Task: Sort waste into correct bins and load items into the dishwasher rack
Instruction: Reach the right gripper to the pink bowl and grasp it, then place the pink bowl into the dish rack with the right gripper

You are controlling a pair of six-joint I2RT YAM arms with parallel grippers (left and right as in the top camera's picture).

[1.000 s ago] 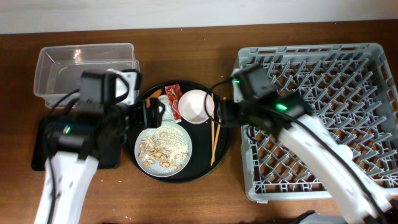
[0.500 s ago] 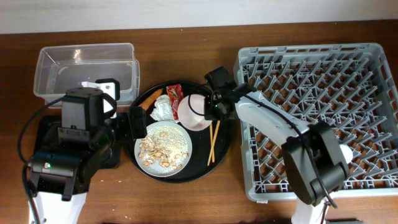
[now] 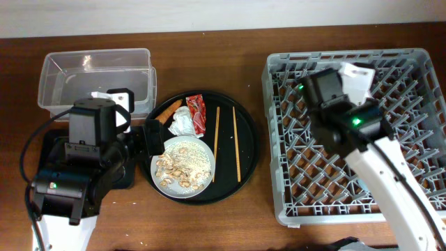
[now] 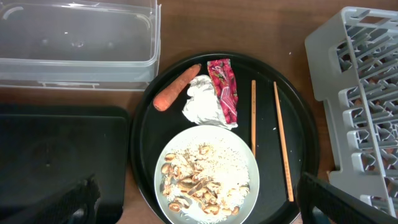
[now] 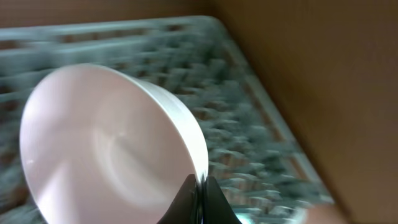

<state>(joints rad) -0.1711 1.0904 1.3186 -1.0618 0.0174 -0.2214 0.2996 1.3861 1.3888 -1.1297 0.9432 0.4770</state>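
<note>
My right gripper is shut on the rim of the white bowl, which hangs tilted over the grey dishwasher rack. On the round black tray lie an orange carrot piece, a crumpled napkin, a red wrapper, two wooden chopsticks and a plate of rice scraps. My left gripper hangs open above the plate, holding nothing.
The clear tub stands at the back left. In front of it, partly under my left arm, lies the shallow black tray. The rack's near corner lies close to the round tray's right side.
My right gripper shut on the bowl, lifted it off the round tray and carried it right, over the rack. Both chopsticks now lie uncovered. The left arm drew back, then held still.
</note>
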